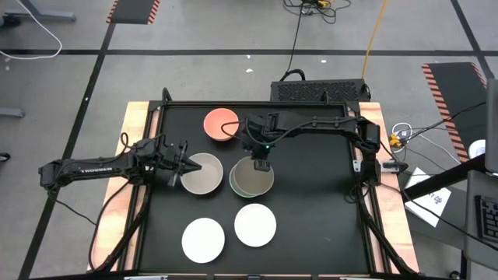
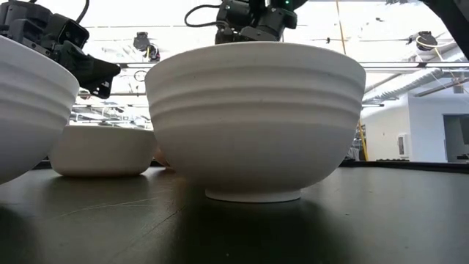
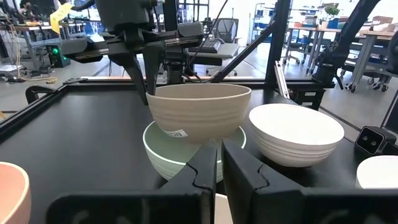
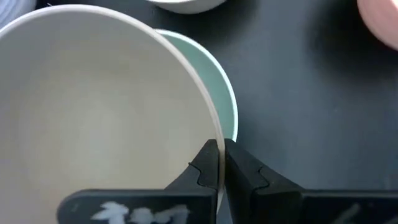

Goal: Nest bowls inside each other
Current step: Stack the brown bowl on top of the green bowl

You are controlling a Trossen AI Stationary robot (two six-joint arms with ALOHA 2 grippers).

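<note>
Right claw (image 4: 217, 163) pinching the beige-grey bowl (image 3: 199, 111) rim, hovering over the mint green bowl (image 3: 163, 155).
Rim grip keeps the base free to nest; left claw (image 1: 185, 164) closed, empty, beside the off-white bowl on the left.

One bowl (image 3: 199, 112) held just above another bowl (image 3: 163, 155), two bowls (image 1: 204, 238) in front

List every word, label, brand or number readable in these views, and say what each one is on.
"THUNDER": white letters on the left arm, high view; small, so the reading is tentative.
Sticker on the beige-grey bowl, left wrist view: too small to read.
White marking on the right wrist housing, right wrist view: blurred and cut off, unreadable.
Papers beside the table, high view: print too small to read.
</note>
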